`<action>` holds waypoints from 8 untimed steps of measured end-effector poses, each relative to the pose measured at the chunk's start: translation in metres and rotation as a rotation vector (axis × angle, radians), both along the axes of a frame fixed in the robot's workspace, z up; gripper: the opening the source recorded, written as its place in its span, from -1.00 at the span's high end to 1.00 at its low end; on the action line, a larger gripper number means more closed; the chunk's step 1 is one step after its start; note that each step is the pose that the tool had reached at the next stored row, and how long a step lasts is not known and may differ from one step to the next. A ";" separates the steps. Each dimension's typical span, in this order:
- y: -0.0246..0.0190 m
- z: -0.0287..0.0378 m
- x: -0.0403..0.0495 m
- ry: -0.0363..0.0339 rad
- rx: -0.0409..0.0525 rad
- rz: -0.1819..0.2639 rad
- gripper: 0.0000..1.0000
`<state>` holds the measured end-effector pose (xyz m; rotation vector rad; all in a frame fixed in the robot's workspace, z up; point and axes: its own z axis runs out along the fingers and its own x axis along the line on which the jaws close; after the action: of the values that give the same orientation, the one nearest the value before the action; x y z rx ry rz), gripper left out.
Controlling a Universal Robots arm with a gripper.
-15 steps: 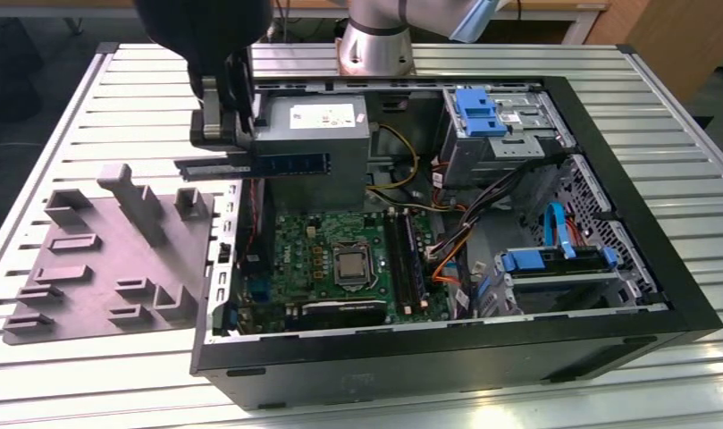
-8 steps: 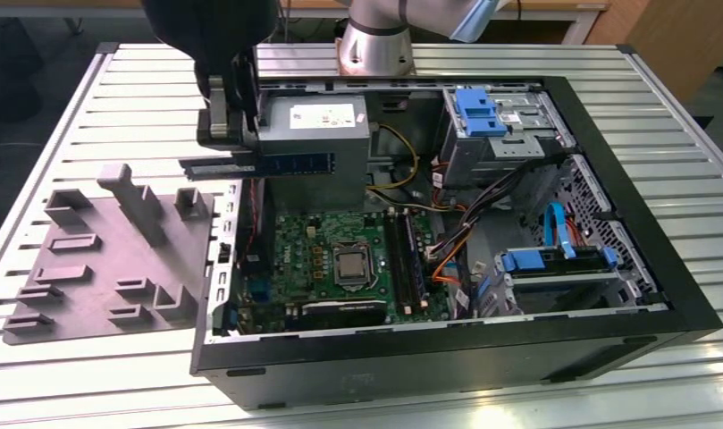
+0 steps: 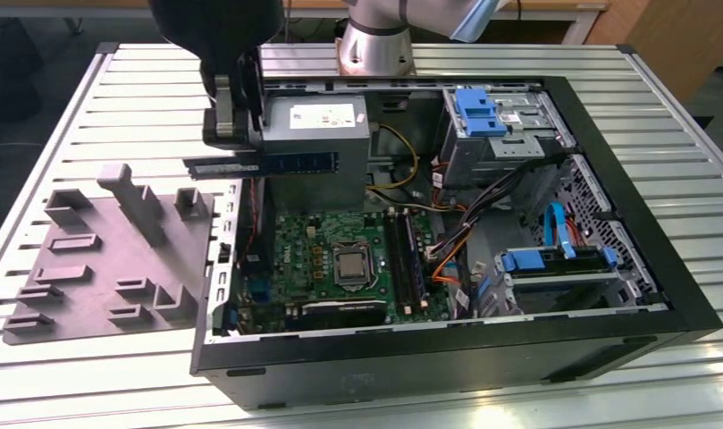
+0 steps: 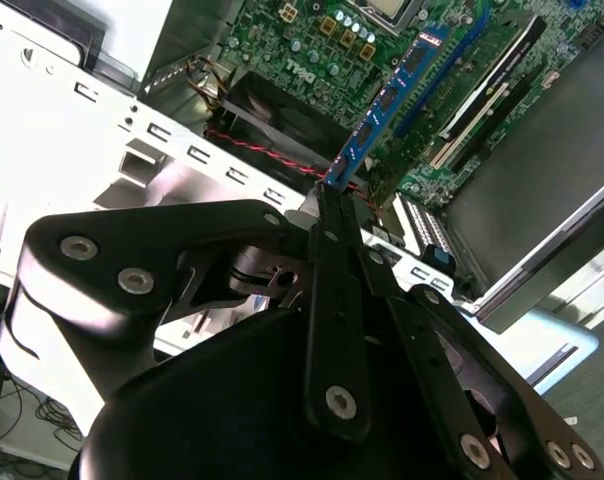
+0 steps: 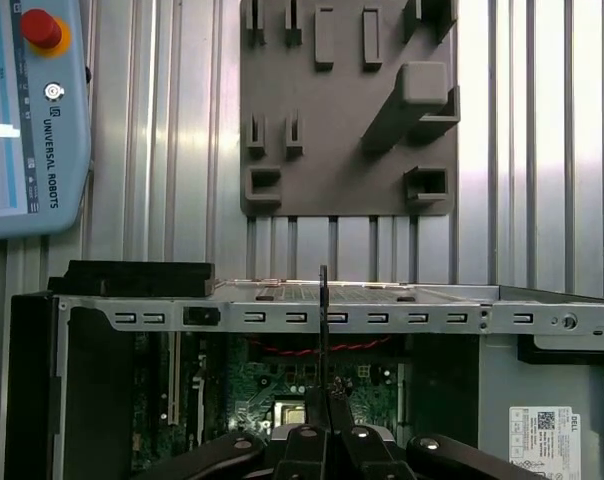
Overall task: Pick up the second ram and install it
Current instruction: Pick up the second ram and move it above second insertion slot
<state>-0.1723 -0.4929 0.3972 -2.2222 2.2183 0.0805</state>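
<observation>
The second ram (image 3: 272,164) is a long thin stick with a blue label. It hangs level in the air over the open computer case's wall (image 3: 224,268), on the exterior view's left. My gripper (image 3: 236,147) is shut on it from above. In the second wrist view the two black fingers (image 4: 334,260) meet on the near end of the ram (image 4: 387,95), which points out over the green motherboard (image 4: 312,40). In the first wrist view the ram (image 5: 323,320) shows edge-on as a thin dark line rising from my gripper (image 5: 325,425). The black memory slots (image 3: 403,255) lie beside the processor socket (image 3: 351,265).
A grey fixture plate (image 3: 99,268) with upright blocks lies outside the case on the exterior view's left. The power supply (image 3: 319,134) stands just beyond the ram. Orange cables (image 3: 457,241) and blue drive brackets (image 3: 540,261) crowd the case's other side. A teach pendant (image 5: 27,120) rests on the slatted table (image 3: 87,375).
</observation>
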 end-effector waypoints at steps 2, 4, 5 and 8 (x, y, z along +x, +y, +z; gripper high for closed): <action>0.0001 0.0001 0.0005 0.0000 -0.0001 0.000 0.77; 0.0001 0.0000 0.0011 0.0001 -0.0001 0.000 0.77; 0.0001 0.0000 0.0013 0.0000 -0.0001 0.000 0.77; 0.0002 0.0000 0.0017 0.0000 -0.0001 0.000 0.77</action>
<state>-0.1706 -0.4926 0.3973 -2.2223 2.2184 0.0804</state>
